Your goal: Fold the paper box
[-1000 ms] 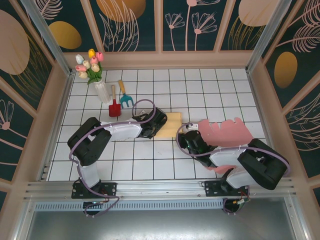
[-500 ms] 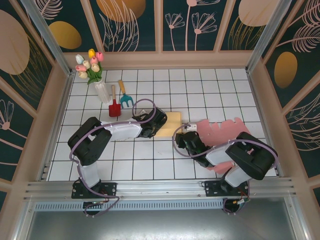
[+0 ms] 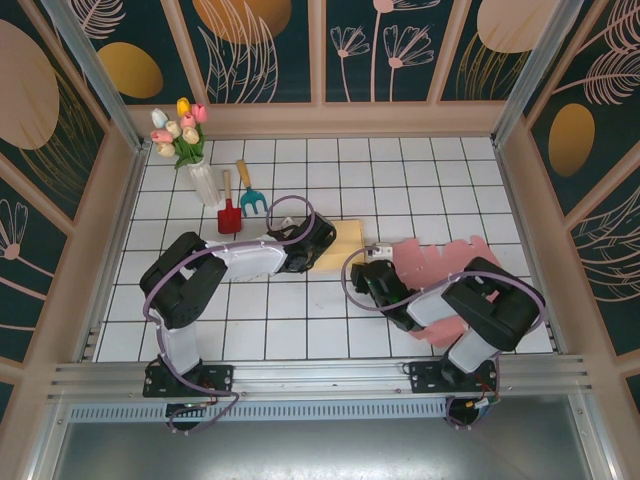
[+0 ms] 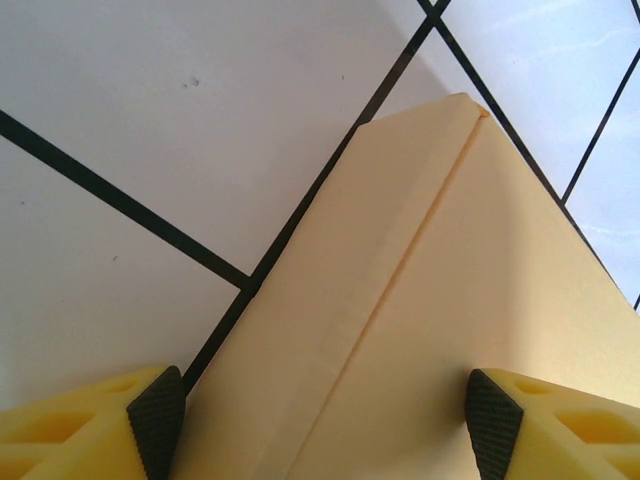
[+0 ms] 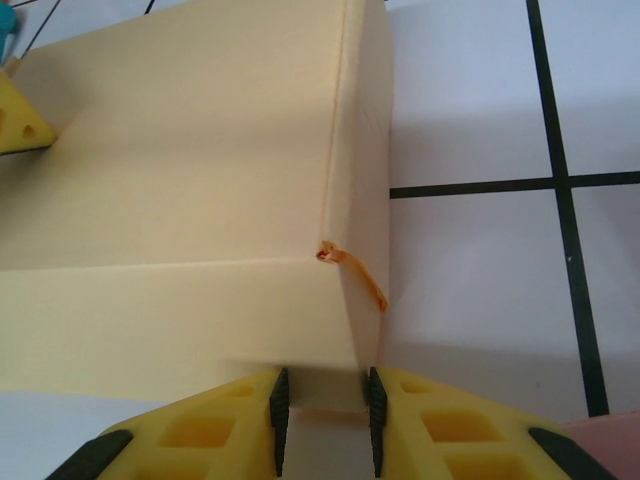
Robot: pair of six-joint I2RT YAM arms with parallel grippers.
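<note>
While the paper box (image 3: 345, 243) is lying flat near the middle of the tiled table (image 3: 300, 330), it is being flanked by both arms. The left gripper (image 3: 318, 240) is being held at its left edge and the right gripper (image 3: 372, 262) at its near right corner. In the left wrist view, the jaws are being kept spread wide: one black pad (image 4: 158, 425) is sitting just off the box's creased edge over the white tile, and the other is being held over the yellow face. Whether either is touching the card cannot be told. In the right wrist view, the two pads are being held part open at a narrow end wall of the box, not yet pinching it, just below a small torn sliver (image 5: 352, 268) at the corner. A pink sheet (image 3: 450, 262) is lying just right of the right gripper, partly hidden under that arm and near the box.
</note>
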